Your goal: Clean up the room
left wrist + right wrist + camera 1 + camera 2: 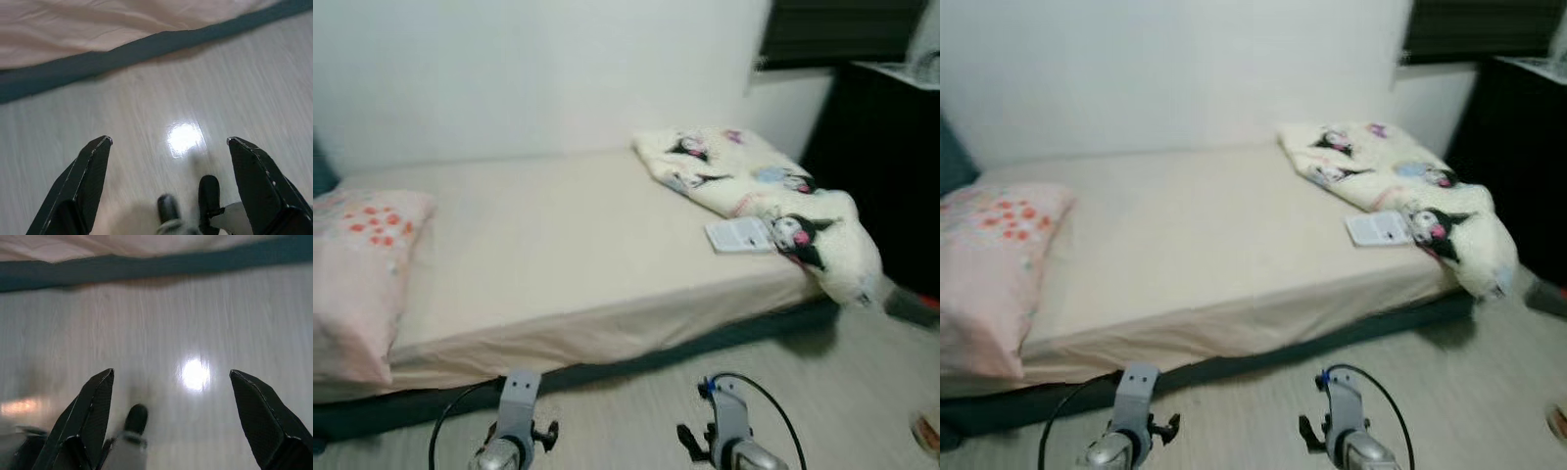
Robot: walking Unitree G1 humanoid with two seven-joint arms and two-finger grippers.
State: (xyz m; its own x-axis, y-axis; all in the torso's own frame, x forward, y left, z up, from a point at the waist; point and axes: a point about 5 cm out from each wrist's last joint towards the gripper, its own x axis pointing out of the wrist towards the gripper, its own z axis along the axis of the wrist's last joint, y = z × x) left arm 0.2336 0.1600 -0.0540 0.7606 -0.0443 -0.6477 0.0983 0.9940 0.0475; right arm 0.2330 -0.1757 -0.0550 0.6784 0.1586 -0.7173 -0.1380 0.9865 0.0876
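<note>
Robot facing a bed that needs tidying

The bunched blanket (764,191) lies at the upper right, hanging off the bed (568,255). Left gripper (168,147) and right gripper (171,377) hang wide open, holding nothing. Best to step closer first, then grab the blanket's edge.

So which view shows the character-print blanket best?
The left eye view: the blanket lies bunched at the bed's right end, drooping over the corner, whole in frame. The right eye view shows the same, shifted. The wrist views show floor and bed edge instead.
</note>
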